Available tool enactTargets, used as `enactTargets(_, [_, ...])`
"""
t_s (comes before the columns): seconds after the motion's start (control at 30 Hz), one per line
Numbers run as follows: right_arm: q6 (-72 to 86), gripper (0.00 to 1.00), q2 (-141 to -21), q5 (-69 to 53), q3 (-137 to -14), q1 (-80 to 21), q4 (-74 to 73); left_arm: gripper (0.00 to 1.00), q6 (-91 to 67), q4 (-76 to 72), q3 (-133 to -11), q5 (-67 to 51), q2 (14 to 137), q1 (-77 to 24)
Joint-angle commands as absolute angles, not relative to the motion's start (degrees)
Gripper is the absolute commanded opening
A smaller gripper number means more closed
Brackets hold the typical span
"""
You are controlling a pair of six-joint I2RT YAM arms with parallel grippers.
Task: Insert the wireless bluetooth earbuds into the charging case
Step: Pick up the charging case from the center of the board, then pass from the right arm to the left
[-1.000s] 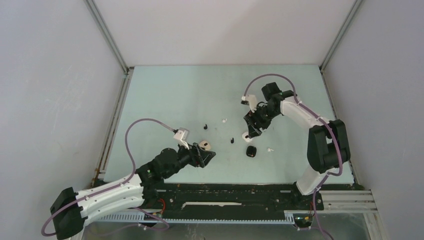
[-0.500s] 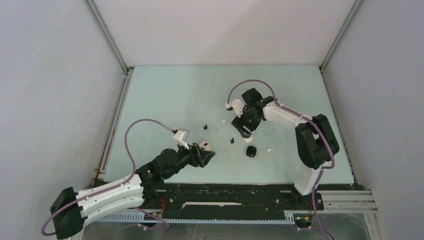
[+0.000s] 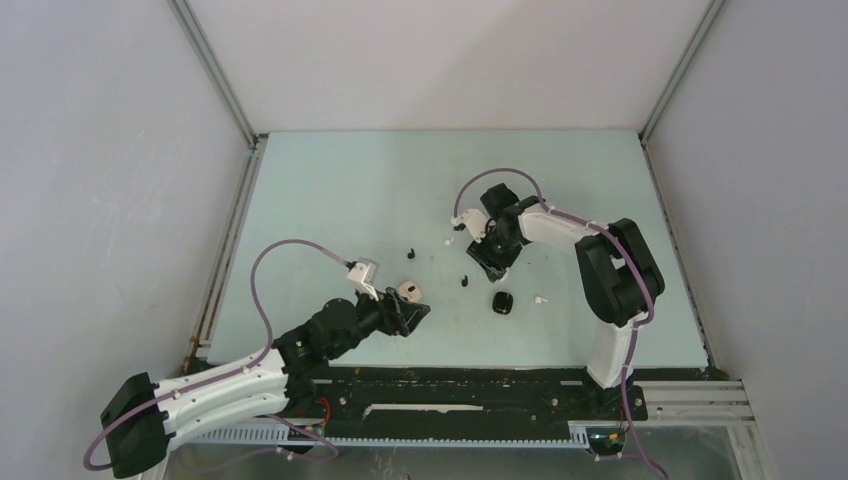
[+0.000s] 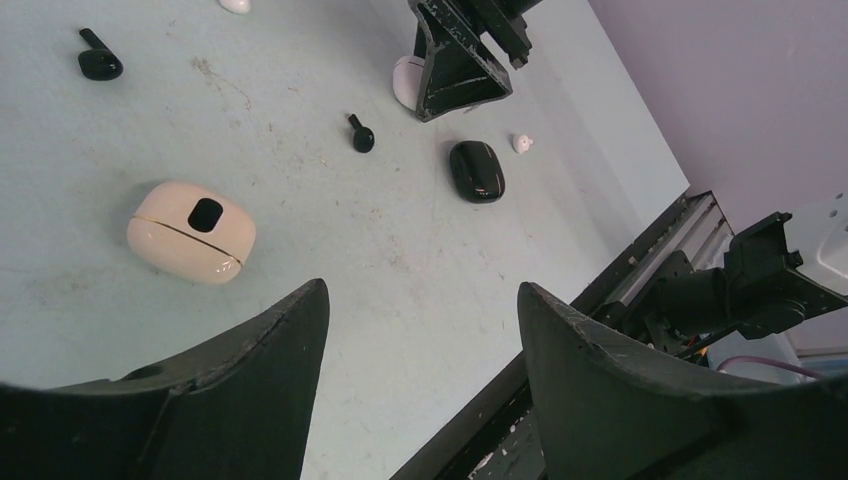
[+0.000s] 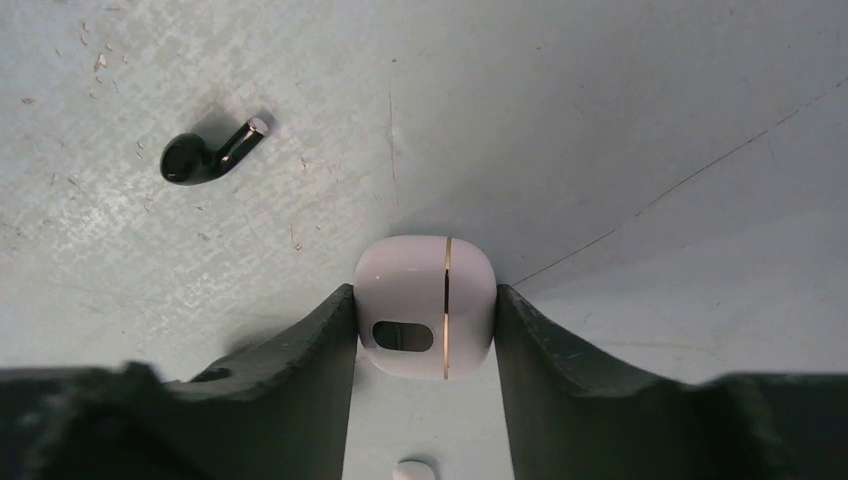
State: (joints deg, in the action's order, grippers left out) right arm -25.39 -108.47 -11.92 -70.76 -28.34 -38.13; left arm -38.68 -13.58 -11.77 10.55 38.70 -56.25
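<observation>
Presently we list the items in turn.

- **Right gripper** (image 5: 423,300): the jaws are drawn in on the small rounded white charging case with a gold seam (image 5: 410,275), one finger against each flank. The case sits on the pale green table top (image 3: 350,190), its lid shut as far as we can see.
- **Left gripper** (image 4: 420,290): the jaws are wide apart with nothing between them, well above the table near the cream pebble-shaped case with a dark oval mark (image 4: 190,232).
- **Glossy black oval case** (image 4: 477,170): it lies alone, close to the right arm.
- **Earbuds**: all are loose on the table, none in any case.
  - The black stemmed earbud (image 5: 200,155) lies near the held case.
  - The second black earbud (image 4: 98,62) lies farther off.
  - The tiny white earbud (image 4: 522,143) lies beside the black case.
  - The other white earbud (image 3: 447,241) lies toward the far side.
  - We cannot find the rest.
- **Handling note** (our judgement): the step in hand is securing the white case. We would keep the squeeze centred and light, since a smooth rounded shell may slip out. We would also hold it flat and leave the lid side of the seam free to open.
</observation>
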Motion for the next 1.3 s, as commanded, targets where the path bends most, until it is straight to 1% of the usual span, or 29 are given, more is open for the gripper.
enactTargets(0.0, [-26.04, 0.45, -109.11, -12.08, -70.48, -28.83, -39.95, 0.74, -39.23, -15.73, -11.36, 11.05, 39.22, -56.57])
enactTargets(0.1, [-26.67, 0.33, -106.77, -12.30, -69.83, -29.03, -40.44, 0.74, -39.72, -15.73, -11.58, 10.93, 39.65, -56.53])
enactTargets(0.17, [-27.66, 0.28, -103.21, -14.37, -68.81, -29.17, -40.48, 0.74, -39.77, -15.18, -12.60, 10.70, 40.18, -56.53])
enactTargets(0.2, [-28.33, 0.27, -100.68, -16.22, -68.08, -29.31, -40.25, 0.74, -39.66, -14.60, -13.40, 10.57, 40.62, -56.54])
enactTargets(0.3, [-31.59, 0.28, -92.67, -24.03, -64.85, -29.96, -39.64, 0.73, -39.42, -11.62, -17.35, 9.59, 43.58, -56.51])
enactTargets(0.4, [-35.81, 0.28, -84.68, -33.10, -62.02, -30.31, -40.28, 0.72, -36.92, -8.28, -23.19, 6.97, 49.22, -56.51])
enactTargets(0.57, [-40.31, 0.30, -78.19, -40.92, -61.04, -31.54, -43.28, 0.71, -37.16, -6.28, -30.85, 5.28, 57.17, -56.29])
enactTargets(0.63, [-41.02, 0.30, -76.91, -41.39, -60.68, -32.42, -43.35, 0.71, -39.08, -6.22, -33.11, 4.13, 59.13, -54.95])
enactTargets(0.77, [-41.65, 0.30, -75.51, -40.40, -60.47, -33.80, -43.34, 0.69, -41.49, -9.95, -36.39, -3.93, 62.19, -51.58])
enactTargets(0.87, [-41.96, 0.30, -75.23, -39.69, -60.47, -34.28, -43.42, 0.66, -42.13, -10.82, -38.74, -7.58, 64.85, -50.57])
enactTargets(0.93, [-42.26, 0.30, -75.09, -39.37, -60.30, -34.43, -43.30, 0.62, -42.90, -10.81, -39.82, -9.05, 66.54, -50.38])
enactTargets(1.0, [-42.35, 0.30, -75.01, -38.49, -60.10, -34.62, -42.94, 0.60, -44.53, -10.79, -40.23, -10.09, 68.00, -50.28])
enactTargets(1.27, [-42.60, 0.30, -74.67, -37.40, -60.03, -35.44, -42.71, 0.57, -49.10, -16.00, -39.46, -16.25, 72.12, -50.21])
